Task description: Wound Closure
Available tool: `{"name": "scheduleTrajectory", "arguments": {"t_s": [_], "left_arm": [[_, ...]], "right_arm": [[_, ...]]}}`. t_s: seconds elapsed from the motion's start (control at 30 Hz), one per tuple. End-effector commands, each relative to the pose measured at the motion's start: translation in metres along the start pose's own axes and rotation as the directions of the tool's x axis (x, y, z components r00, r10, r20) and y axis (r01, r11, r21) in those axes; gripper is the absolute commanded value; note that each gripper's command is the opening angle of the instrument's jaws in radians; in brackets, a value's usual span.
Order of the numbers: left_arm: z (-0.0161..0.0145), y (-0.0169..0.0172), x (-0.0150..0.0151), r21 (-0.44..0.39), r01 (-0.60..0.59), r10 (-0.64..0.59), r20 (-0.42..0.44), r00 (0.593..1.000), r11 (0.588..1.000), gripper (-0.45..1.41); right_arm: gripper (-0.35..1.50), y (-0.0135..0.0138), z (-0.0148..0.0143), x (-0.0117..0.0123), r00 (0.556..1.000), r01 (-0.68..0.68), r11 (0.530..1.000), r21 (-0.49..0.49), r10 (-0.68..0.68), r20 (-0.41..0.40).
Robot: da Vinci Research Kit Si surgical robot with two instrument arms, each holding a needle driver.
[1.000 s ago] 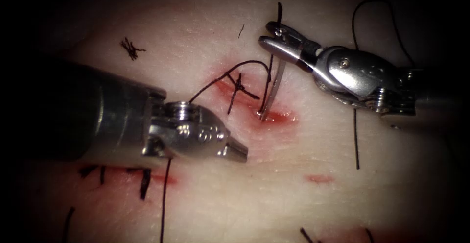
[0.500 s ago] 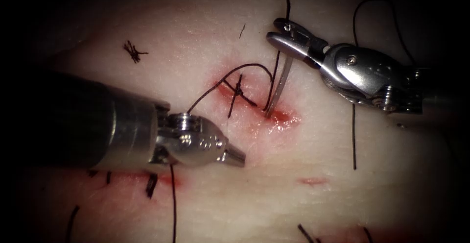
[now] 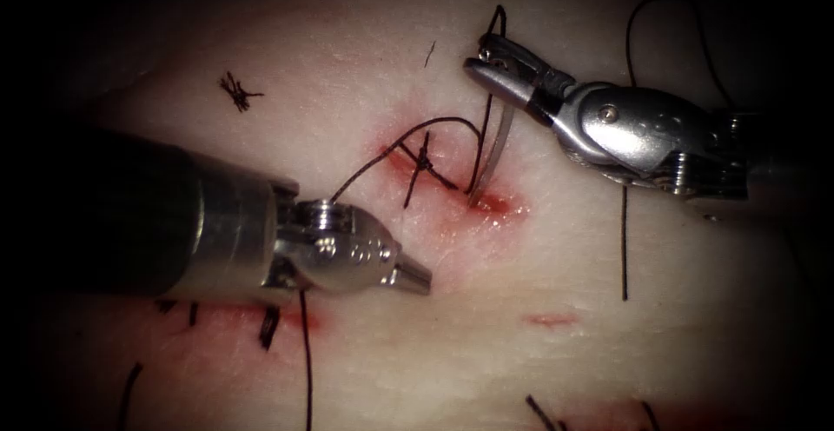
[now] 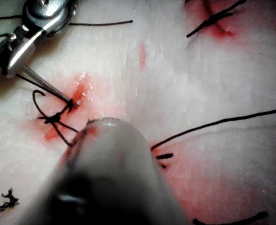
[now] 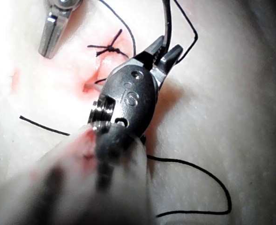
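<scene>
The needle [image 3: 497,155] is held by the right tool [image 3: 491,64], whose jaws are parted around the needle's upper end, above the cut [image 3: 452,179] in the tissue [image 3: 539,257]. From the jaws the needle hangs down and its lower end is seen touching the red, wet spot at the right end of the cut; how deep it sits in the tissue cannot be told. The thread [image 3: 408,135] is seen beside the needle, and from there it arches over the cut to the left, past a tied stitch [image 3: 423,163] that crosses the cut. The left tool [image 3: 415,276] is placed below and to the left of the cut, well apart from the needle; its jaws are pressed together and nothing is held between them. One strand of thread is seen passing under this tool's wrist.
</scene>
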Motion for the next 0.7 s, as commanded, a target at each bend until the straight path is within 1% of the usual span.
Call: {"name": "scheduleTrajectory", "arguments": {"t_s": [0.03,0.2,0.27,0.5,0.57,0.7], "left_arm": [[0.0007,-0.0001,0.0001,-0.001,-0.002,0.002,-0.001,1.000,1.000,-0.11],[0.0007,0.0000,0.0001,-0.001,-0.002,0.002,-0.001,1.000,1.000,-0.11],[0.0007,0.0001,0.0001,-0.001,-0.002,0.002,-0.001,1.000,1.000,-0.11],[0.0006,0.0002,0.0002,-0.001,-0.002,0.002,-0.001,1.000,1.000,-0.11],[0.0005,0.0003,0.0001,-0.002,-0.003,0.003,-0.001,1.000,1.000,-0.11],[0.0004,0.0002,0.0001,-0.005,-0.004,0.004,-0.002,1.000,1.000,-0.11]], "right_arm": [[-0.35,0.0005,0.0006,0.0003,1.000,0.016,1.000,-0.020,-0.016,0.000],[-0.35,0.0008,0.0002,0.0005,1.000,0.020,0.999,-0.036,-0.020,-0.002],[-0.35,0.0014,-0.0002,0.0011,1.000,0.016,0.999,-0.040,-0.016,-0.012],[-0.35,0.0011,-0.0001,0.0014,0.999,0.050,0.998,-0.048,-0.051,-0.009],[-0.35,0.0005,-0.0001,0.0009,0.995,0.101,0.993,-0.054,-0.100,0.016],[-0.35,-0.0013,0.0006,-0.0003,0.992,0.122,0.992,-0.040,-0.121,0.026]]}}
